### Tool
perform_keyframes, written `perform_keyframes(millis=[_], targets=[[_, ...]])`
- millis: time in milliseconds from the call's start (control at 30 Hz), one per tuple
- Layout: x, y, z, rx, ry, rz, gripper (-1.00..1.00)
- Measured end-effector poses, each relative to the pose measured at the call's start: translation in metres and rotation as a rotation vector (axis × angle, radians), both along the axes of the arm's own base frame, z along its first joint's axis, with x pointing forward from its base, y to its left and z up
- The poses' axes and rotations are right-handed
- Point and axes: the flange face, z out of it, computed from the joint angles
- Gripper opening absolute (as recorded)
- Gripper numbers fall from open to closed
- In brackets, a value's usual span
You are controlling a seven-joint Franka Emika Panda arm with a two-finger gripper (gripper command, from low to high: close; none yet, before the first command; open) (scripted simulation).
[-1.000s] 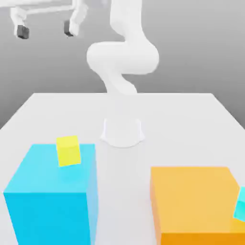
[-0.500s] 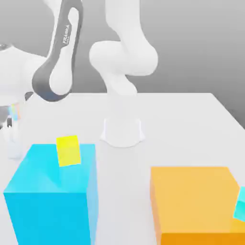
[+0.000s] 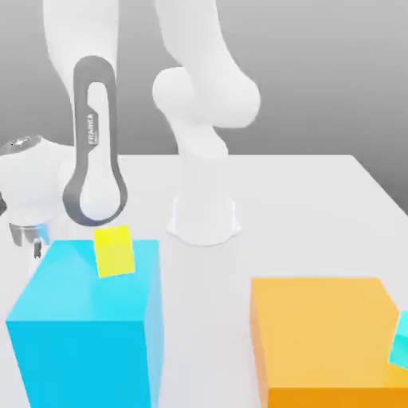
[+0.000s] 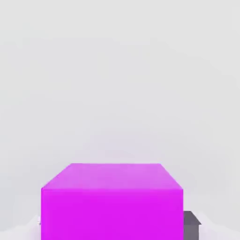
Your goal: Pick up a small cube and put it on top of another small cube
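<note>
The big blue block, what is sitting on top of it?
A small yellow cube rests near the back edge of the big blue block. The block's far side and whatever lies behind it are hidden.

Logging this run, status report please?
Fingers shut on the small magenta-purple cube, down beside the big blue block. Small yellow cube sits on that block. White table around.

White glossy arm [image 3: 203, 96], rounded joints, a grey band looping one link with small "FRANKA" lettering, round white base [image 3: 204, 219] on the table
</note>
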Motion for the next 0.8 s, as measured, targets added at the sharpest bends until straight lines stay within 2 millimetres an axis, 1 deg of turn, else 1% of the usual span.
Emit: perform_keyframes(millis=[67,200,233,267,367,433,500,600,700,800], targets=[[0.001,-0.001,0.015,-0.001,0.0,0.001,-1.0],[0.0,0.0,0.053,0.001,-0.001,0.0,-1.0],[0.014,0.002,0.069,-0.017,-0.016,0.027,-1.0],[0.036,0.008,0.088,-0.044,-0.038,0.074,-1.0],[0.1,0.03,0.154,-0.13,-0.106,0.219,-1.0],[0.125,0.043,0.191,-0.161,-0.123,0.304,-1.0],[0.142,0.06,0.218,-0.162,-0.117,0.401,-1.0],[0.163,0.09,0.253,-0.15,-0.1,0.554,-1.0],[0.176,0.123,0.287,-0.133,-0.082,0.708,-1.0],[0.184,0.158,0.323,-0.113,-0.065,0.863,-1.0]])
